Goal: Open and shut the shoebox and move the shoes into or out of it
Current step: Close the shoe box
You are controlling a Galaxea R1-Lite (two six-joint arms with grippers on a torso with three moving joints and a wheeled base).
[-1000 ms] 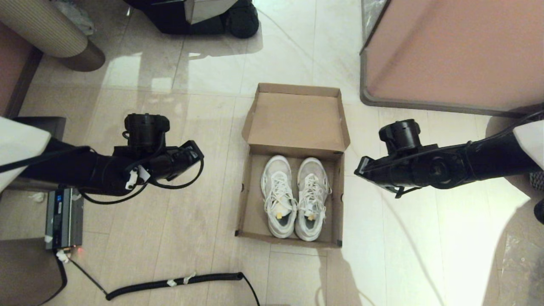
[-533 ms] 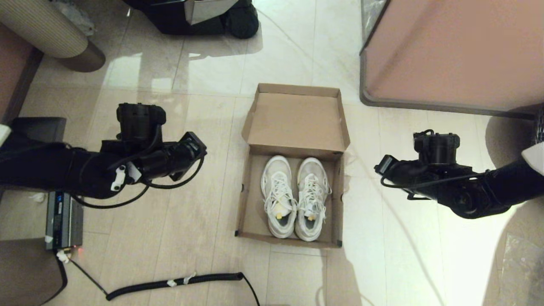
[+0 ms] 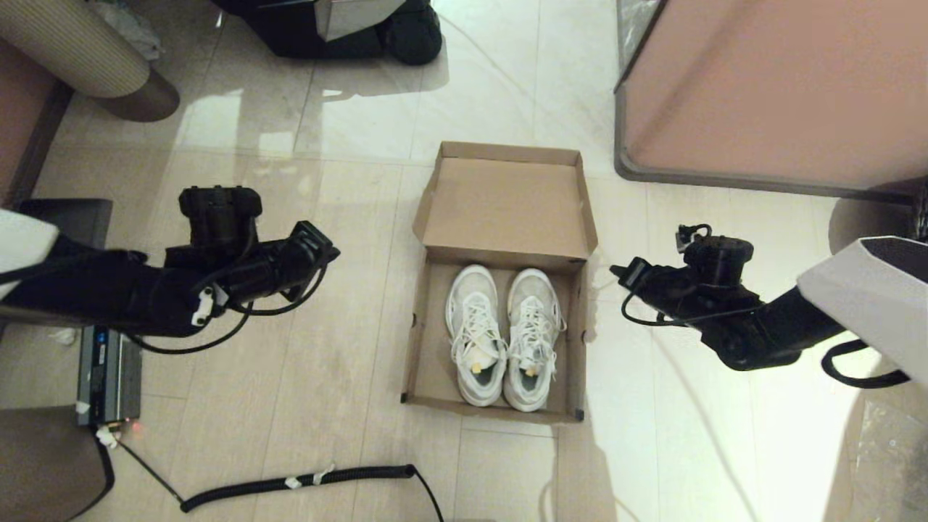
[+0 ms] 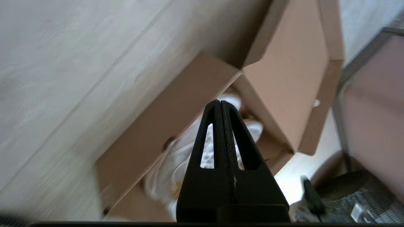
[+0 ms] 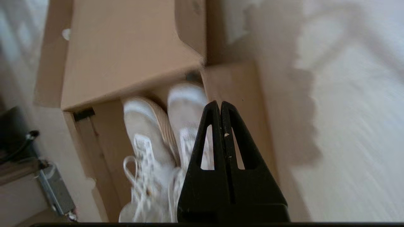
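Warm, bright light glares off the glossy pale tiled floor [image 3: 797,435] at the right, throwing soft shadows; both wrist views are smeared with motion blur.

Black jointed arms [image 3: 109,290] with white shells, looped black cables, and triangular slotted black jaws.

Raised lid [image 3: 506,206] blocks the shoebox's [image 3: 418,341] far side.
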